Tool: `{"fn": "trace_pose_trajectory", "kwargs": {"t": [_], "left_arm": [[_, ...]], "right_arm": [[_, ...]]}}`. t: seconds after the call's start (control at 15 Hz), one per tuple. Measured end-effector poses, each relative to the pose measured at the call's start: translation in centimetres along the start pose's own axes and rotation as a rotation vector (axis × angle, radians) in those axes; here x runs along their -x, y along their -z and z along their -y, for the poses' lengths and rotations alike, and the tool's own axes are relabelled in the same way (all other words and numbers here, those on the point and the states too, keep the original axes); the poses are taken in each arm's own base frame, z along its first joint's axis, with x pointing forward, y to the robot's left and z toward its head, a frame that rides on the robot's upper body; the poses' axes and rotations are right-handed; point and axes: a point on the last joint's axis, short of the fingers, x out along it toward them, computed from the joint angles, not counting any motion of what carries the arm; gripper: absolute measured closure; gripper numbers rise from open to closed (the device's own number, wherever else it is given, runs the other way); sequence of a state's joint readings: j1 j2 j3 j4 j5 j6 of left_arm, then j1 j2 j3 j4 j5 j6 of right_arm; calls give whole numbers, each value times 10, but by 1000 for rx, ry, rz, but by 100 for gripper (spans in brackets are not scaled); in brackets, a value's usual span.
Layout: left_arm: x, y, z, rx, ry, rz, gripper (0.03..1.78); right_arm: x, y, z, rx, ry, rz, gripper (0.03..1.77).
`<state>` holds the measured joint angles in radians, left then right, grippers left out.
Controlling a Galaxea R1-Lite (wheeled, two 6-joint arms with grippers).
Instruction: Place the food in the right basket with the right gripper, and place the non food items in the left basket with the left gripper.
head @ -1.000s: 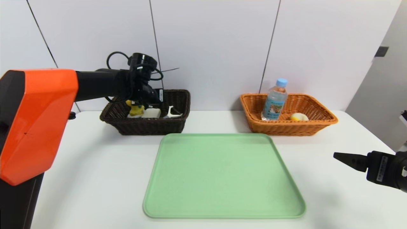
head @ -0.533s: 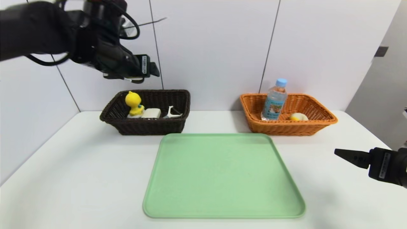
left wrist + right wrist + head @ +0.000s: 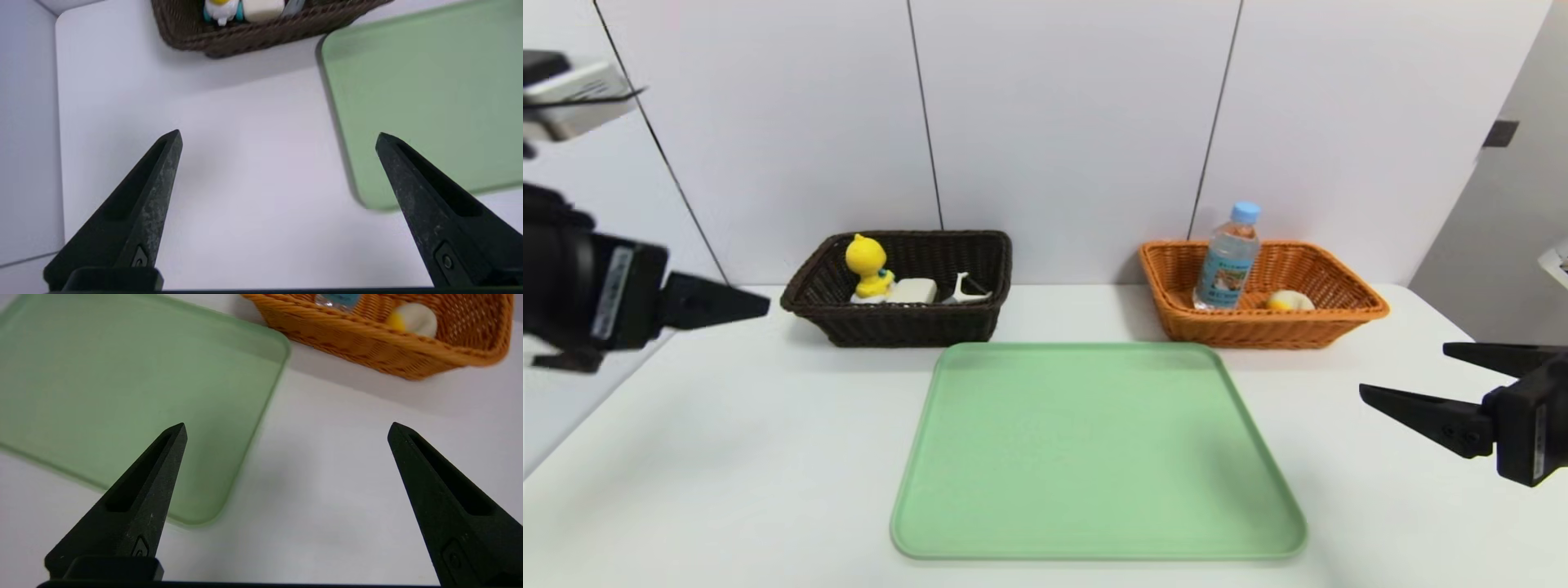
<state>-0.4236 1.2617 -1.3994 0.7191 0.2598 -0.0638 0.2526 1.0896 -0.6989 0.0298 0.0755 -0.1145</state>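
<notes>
Food's sorted, water bottle [image 3: 1229,257] and bun [image 3: 1290,300] in the orange basket [image 3: 1339,322], duck toy [image 3: 867,267] in the dark basket [image 3: 907,325], so just park left gripper [image 3: 278,139] and right gripper [image 3: 286,428], both spread empty, off the green tray [image 3: 1094,457].

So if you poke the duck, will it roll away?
Probably only a little. The duck seems to sit on small wheels, so it may roll, but the basket wall and the white bar beside it should stop it. It looks tall, so it might tip.
</notes>
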Motion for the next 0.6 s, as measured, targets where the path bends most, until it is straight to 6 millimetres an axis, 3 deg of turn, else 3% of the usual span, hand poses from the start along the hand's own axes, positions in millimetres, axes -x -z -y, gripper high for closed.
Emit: {"fn": "trace_pose_trajectory", "kwargs": {"t": [0.33, 0.6], "left_arm": [[55, 95, -30, 75, -168, 105, 13], [81, 159, -32, 172, -304, 171, 12]], "right_arm": [[13, -4, -3, 16, -10, 53, 10], [36, 24, -1, -7, 75, 66, 10]]}}
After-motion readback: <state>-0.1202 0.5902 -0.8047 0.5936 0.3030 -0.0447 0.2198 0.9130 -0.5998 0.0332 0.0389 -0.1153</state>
